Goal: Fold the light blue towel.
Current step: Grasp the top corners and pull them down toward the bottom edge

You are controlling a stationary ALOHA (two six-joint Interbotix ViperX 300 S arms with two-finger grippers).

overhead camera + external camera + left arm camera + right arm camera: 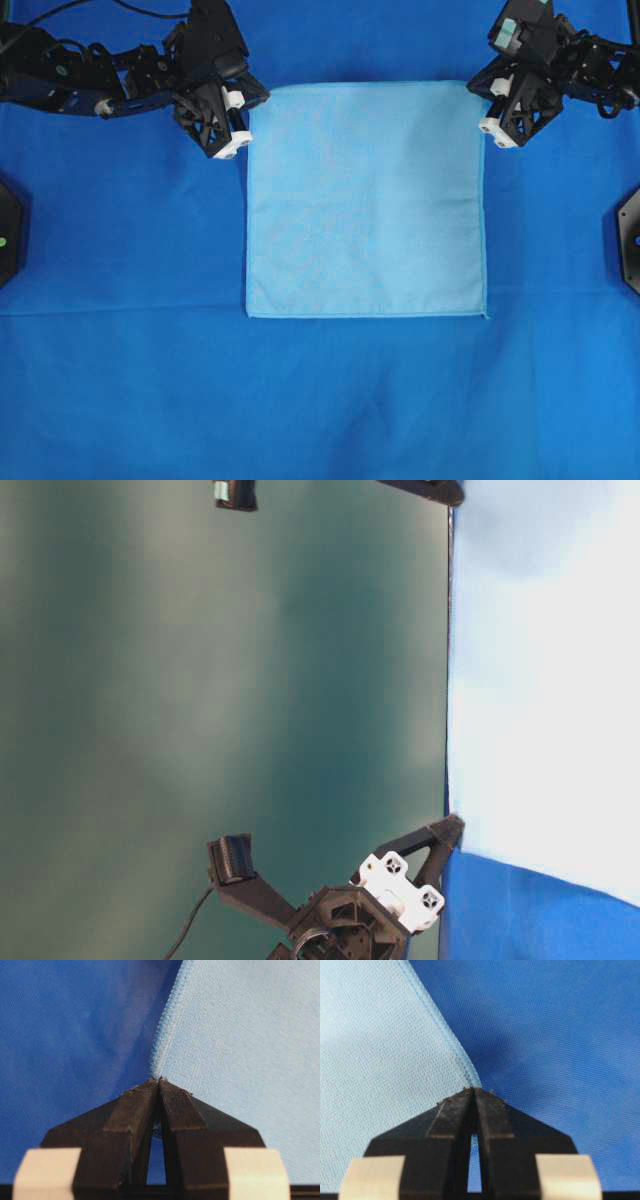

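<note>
The thin, pale sky-blue square microfibre towel is seen spread flat on the darker royal-blue cloth covering the desk. Its far left corner is pinched in the clenched left claw. Its far right corner is likewise pinched in the clenched right claw.

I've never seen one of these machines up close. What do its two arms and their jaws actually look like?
Both arms are black, built from angular, open-framed parts with thin black cables running along them. The left gripper and right gripper each end in two black wedge-shaped jaws mounted on white blocks. The right arm also carries a small pale green part near its wrist.
</note>
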